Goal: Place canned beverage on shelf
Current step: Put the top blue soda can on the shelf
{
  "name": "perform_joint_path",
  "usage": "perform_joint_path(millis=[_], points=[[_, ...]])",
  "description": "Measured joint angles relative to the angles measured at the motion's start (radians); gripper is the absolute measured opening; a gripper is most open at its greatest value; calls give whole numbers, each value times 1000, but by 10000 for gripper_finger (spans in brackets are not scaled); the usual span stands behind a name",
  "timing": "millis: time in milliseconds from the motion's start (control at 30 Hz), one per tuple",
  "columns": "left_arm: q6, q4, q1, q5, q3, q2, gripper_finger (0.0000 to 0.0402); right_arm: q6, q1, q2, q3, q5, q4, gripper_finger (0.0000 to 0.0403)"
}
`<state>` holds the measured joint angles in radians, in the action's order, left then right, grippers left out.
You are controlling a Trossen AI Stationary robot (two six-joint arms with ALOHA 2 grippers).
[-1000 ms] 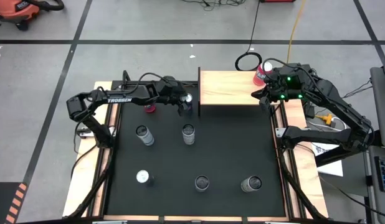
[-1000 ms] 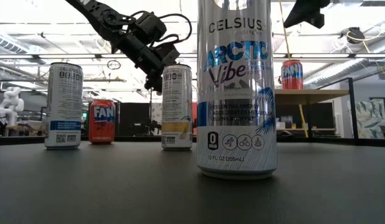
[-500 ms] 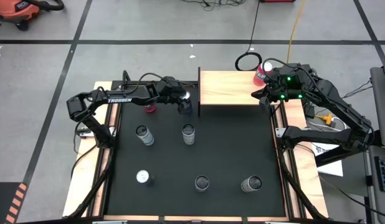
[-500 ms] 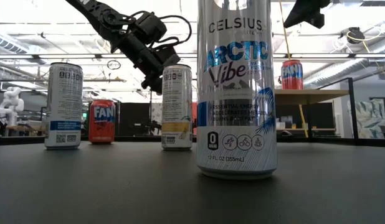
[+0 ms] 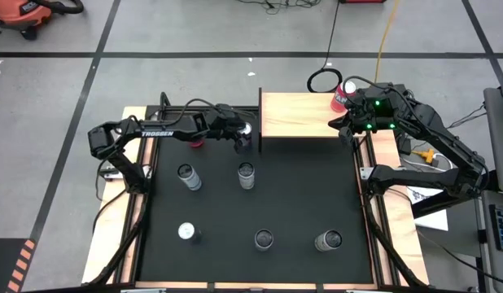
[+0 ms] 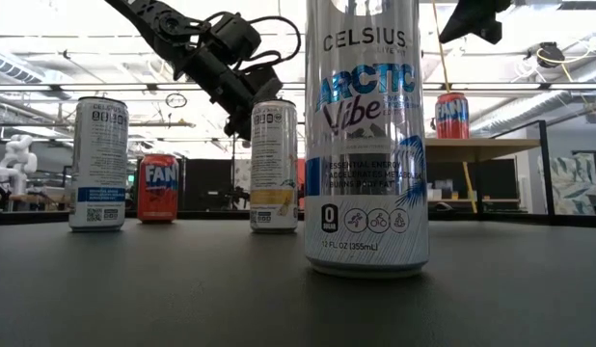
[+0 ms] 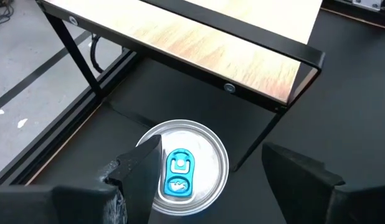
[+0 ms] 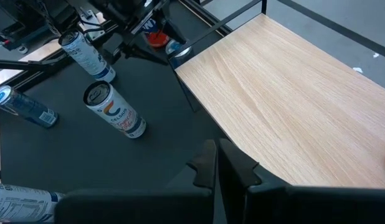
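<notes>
Straddling the can [image 7: 180, 172] by the shelf's [image 5: 299, 115] left front corner, our left gripper [image 7: 211, 177] has fingers spread, not yet gripping. Risk: lifting too low clips the shelf edge & tips it. Fanta can [image 5: 341, 95] sits at far right corner; mid-top free. Right gripper [image 8: 218, 163] pinched shut, empty, w/ shelf's right end below.

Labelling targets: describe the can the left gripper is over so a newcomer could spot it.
Find the wooden shelf at the mat's far edge. By its left front corner stands a dark blue can with a silver lid and a blue pull tab, under the open left gripper. It is the only can beside the shelf and between fingers.
</notes>
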<state>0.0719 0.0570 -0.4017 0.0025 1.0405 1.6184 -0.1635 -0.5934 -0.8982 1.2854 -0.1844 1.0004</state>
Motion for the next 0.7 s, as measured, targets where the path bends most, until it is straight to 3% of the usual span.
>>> perform_joint_path(millis=[533, 700], points=[[-12, -10, -4, -8, 33, 0, 279, 23, 0, 0, 0, 0, 0, 0], [-78, 58, -4, -118, 60, 0, 279, 23, 0, 0, 0, 0, 10, 0]])
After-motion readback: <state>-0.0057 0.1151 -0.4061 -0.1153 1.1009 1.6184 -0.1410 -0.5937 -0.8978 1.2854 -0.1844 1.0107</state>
